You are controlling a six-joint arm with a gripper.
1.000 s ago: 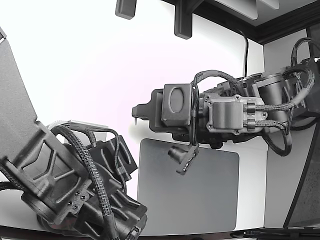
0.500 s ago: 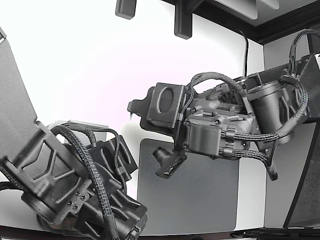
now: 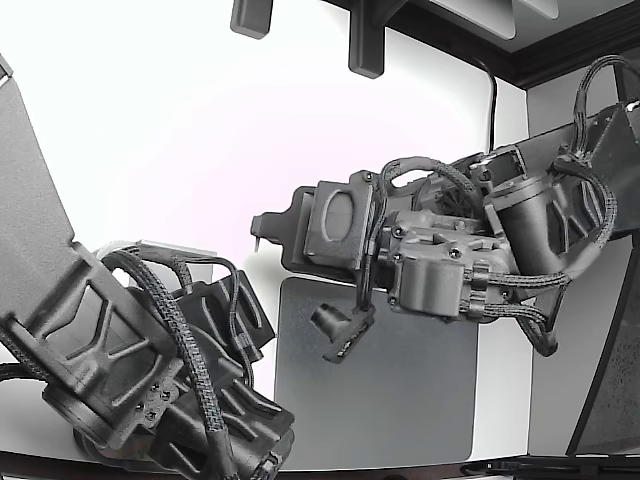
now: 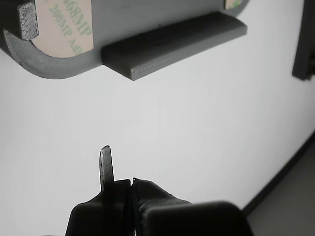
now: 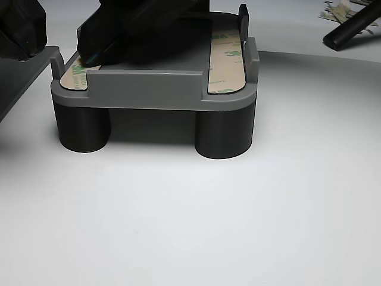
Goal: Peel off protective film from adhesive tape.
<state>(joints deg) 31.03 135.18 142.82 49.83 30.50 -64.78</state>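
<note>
A grey holder (image 5: 155, 89) on round legs carries two strips of adhesive tape, both with tan printed film (image 5: 227, 62) (image 5: 76, 76). In the wrist view the holder (image 4: 167, 42) lies beyond my fingertips, with one film strip (image 4: 66, 29) at its rounded end and a corner of the other (image 4: 235, 4). My gripper (image 4: 131, 183) is shut, its jaws pressed together with one thin tip (image 4: 106, 162) sticking out and nothing seen between them. It hovers apart from the holder over white table. In the exterior view my gripper (image 3: 258, 235) points toward the view's left, near the holder (image 3: 175, 250).
A second arm (image 3: 130, 370) fills the exterior view's lower left and reaches to the holder; its dark end (image 5: 119, 30) rests over one strip. A dark grey mat (image 3: 400, 400) lies under my arm. Film scraps (image 5: 336, 9) and a black bar (image 5: 351, 27) lie behind.
My arm has shifted slightly toward the exterior view's left and its wrist has rolled; the tip rose, then dipped again. The second arm and the holder have not moved.
</note>
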